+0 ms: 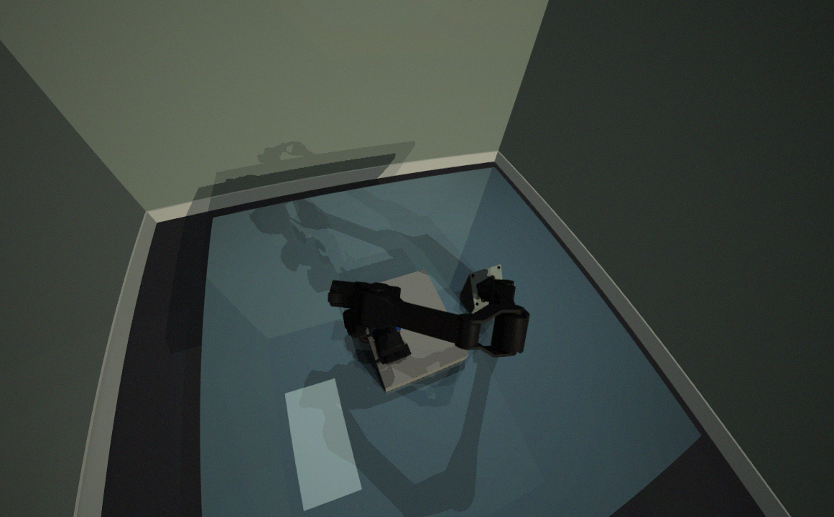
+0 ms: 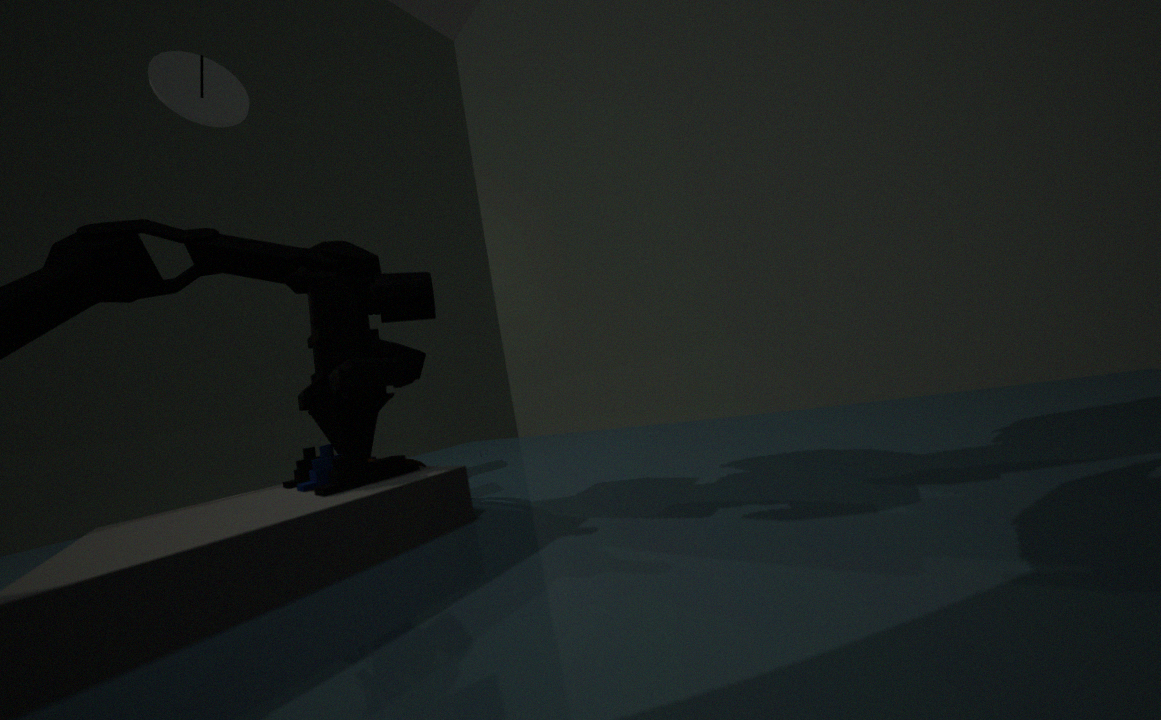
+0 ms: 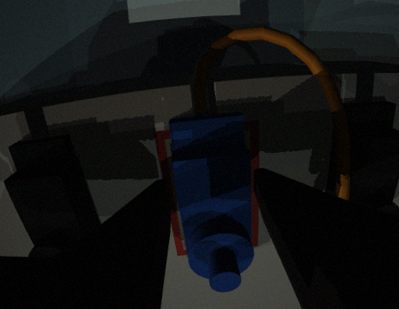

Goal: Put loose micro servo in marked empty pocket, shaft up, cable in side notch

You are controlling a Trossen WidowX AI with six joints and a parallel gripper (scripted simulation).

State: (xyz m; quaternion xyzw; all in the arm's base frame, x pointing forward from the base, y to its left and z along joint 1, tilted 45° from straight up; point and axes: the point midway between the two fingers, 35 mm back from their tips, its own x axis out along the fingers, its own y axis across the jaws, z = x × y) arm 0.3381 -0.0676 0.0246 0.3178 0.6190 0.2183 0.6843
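The blue micro servo (image 3: 211,195) (image 2: 323,465) (image 1: 397,329) stands inside the red-outlined pocket (image 3: 256,143) on the grey deck (image 1: 422,286) (image 2: 163,537). It sits low, with its round output shaft (image 3: 225,275) pointing up at the wrist camera. Its orange cable (image 3: 331,92) arches up from behind it and comes down on the right, where my finger hides its end. My gripper (image 3: 211,184) (image 1: 384,340) (image 2: 347,465) straddles the servo, its fingers slightly parted from both sides. The ears are too dark to judge.
Dark servos (image 3: 45,189) (image 3: 365,120) stand in the deck on either side of the pocket. A pale rectangular pad (image 1: 320,443) lies on the blue floor beyond the deck. The arm's base (image 1: 487,283) stands beside the deck's far corner.
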